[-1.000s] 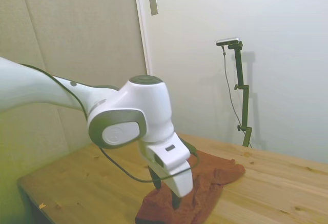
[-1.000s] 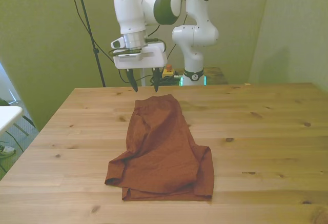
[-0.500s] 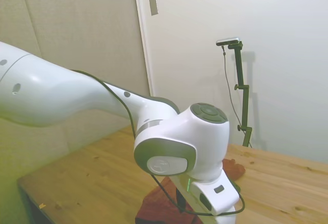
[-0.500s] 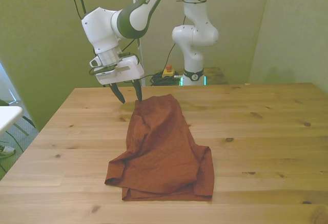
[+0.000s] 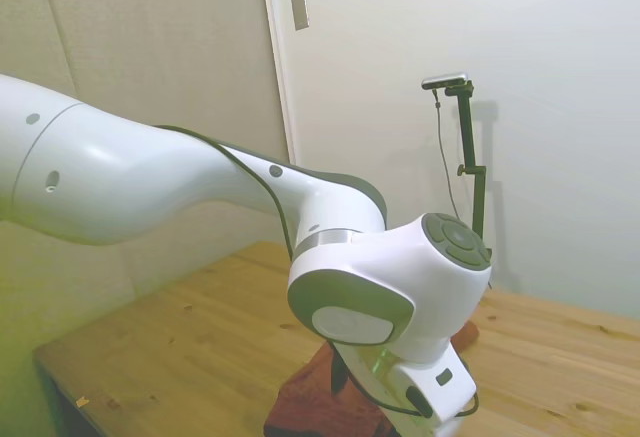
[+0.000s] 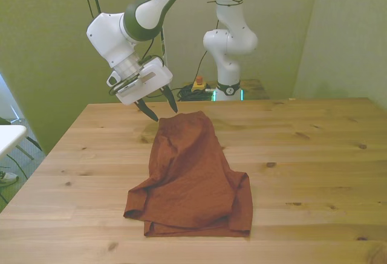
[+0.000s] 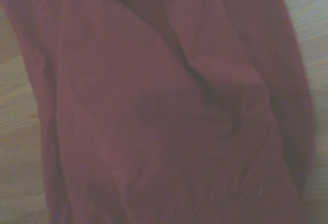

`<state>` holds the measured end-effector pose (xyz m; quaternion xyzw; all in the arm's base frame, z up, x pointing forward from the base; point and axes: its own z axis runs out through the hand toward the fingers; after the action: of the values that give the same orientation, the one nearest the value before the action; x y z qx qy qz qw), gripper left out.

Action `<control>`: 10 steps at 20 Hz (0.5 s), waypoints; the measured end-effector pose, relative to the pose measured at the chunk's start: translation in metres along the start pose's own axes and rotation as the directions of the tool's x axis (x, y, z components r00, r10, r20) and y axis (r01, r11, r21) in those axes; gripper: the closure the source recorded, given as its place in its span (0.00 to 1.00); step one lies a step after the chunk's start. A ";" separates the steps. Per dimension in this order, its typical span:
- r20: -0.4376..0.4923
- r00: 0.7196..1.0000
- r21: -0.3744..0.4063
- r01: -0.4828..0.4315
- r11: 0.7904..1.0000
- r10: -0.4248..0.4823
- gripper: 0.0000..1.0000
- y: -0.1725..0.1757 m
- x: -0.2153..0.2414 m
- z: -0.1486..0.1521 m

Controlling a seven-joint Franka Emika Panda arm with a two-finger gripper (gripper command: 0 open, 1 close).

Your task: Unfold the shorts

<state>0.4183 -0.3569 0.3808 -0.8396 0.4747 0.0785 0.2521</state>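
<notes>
The rust-brown shorts point(image 6: 190, 176) lie folded on the wooden table point(image 6: 314, 155), a narrow end toward the far edge and a wider bunched end near the front. My gripper point(image 6: 162, 111) hangs tilted just above the far end of the shorts, toward the front view's left, and is open with nothing between its dark fingers point(image 6: 171, 101). In the side view the arm's big white joint point(image 5: 385, 292) hides most of the shorts point(image 5: 305, 407) and the gripper. The wrist view is filled with blurred creased shorts point(image 7: 169, 111) fabric.
My white arm base point(image 6: 228, 40) stands behind the far edge of the table. Bare wood point(image 6: 91, 155) stretches on either side of the cloth. A white surface point(image 6: 9, 137) pokes in at the front view's left edge.
The gripper has swung from above the table's far edge toward the front view's left, dropped lower and tilted, its fingertips now close to the shorts' far end. The shorts have not moved.
</notes>
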 end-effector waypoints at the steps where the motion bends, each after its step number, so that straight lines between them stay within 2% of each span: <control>1: 0.011 1.000 0.001 0.004 1.000 -0.004 0.00 0.000 0.002 0.001; 10: 0.025 1.000 -0.005 0.011 1.000 -0.011 0.00 -0.009 0.018 0.004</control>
<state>0.4362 -0.3643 0.3736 -0.8417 0.4668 0.0887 0.2564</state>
